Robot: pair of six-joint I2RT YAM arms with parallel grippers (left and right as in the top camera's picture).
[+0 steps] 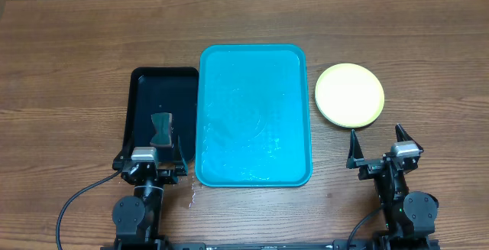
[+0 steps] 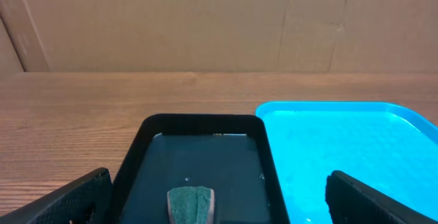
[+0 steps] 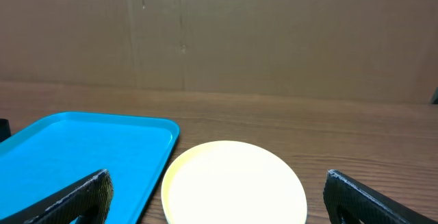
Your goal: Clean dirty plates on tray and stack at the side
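The turquoise tray (image 1: 254,116) lies in the middle of the table, holding nothing but a wet sheen; it also shows in the wrist views as the tray (image 2: 342,142) and the tray (image 3: 82,148). A pale yellow-green plate (image 1: 350,95) rests on the wood just right of the tray, seen close as the plate (image 3: 233,176). My left gripper (image 1: 153,155) hovers open over the near end of the black tray, above a green sponge (image 2: 191,205). My right gripper (image 1: 376,144) stands open just short of the plate, nothing between its fingers (image 3: 75,196).
A narrow black tray (image 1: 149,89) lies against the turquoise tray's left side, with the sponge (image 1: 161,128) at its near end. Cardboard walls stand behind the table. A black cable (image 1: 76,200) loops at the front left. Small water drops (image 1: 192,196) dot the wood.
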